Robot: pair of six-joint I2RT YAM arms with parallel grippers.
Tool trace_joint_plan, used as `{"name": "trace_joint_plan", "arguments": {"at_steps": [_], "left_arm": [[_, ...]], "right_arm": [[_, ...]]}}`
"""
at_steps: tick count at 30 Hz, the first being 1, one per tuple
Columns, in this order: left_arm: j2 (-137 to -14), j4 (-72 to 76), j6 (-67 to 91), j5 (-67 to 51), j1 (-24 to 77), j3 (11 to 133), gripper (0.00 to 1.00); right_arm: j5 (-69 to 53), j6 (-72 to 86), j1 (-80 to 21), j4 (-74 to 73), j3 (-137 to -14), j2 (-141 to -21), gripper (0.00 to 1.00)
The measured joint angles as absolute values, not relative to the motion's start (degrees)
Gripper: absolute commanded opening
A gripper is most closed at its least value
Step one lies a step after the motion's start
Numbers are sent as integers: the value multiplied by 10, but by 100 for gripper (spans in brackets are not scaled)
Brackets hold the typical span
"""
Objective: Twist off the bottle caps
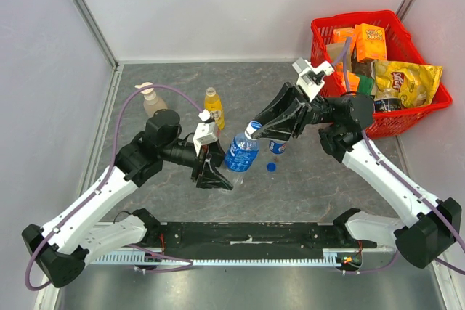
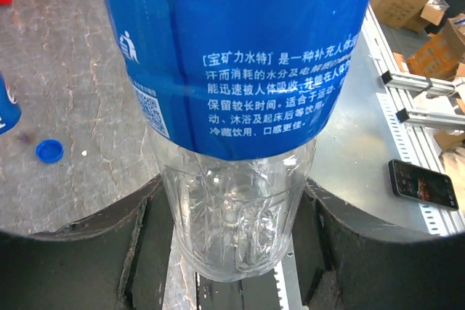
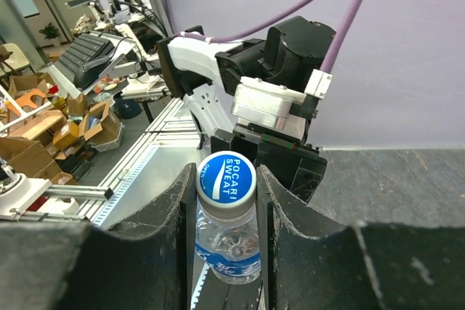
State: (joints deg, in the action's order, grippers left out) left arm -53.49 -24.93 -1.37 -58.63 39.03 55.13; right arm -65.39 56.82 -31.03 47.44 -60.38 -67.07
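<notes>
The blue-topped cap (image 3: 226,177) sits on the clear, blue-labelled bottle (image 1: 241,152), which is held tilted between both arms over the bench (image 1: 305,194). The right gripper (image 3: 226,186), reaching in from the right, is clamped on the cap. The left gripper (image 2: 236,252) is clamped around the bottle's lower body. A loose blue cap (image 1: 271,167) lies nearby on the bench. The red basket (image 1: 356,17) holds snack packets (image 1: 407,81).
</notes>
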Motion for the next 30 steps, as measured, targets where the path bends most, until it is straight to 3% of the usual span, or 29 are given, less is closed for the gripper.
{"name": "trace_joint_plan", "arguments": {"at_steps": [2, 7, 17, 30], "left_arm": [[-538, -242, -13, -597, 391, 551, 2], [-538, -241, -12, -607, 392, 547, 2], [-537, -276, -2, -582, 391, 527, 2], [-469, -247, 10, -434, 391, 472, 2]], "right_arm": [[-658, 580, -310, 493, -603, -671, 7], [-651, 604, -310, 530, -604, -669, 25], [-630, 613, -311, 558, -604, -655, 24], [-594, 484, -311, 383, -616, -628, 23]]}}
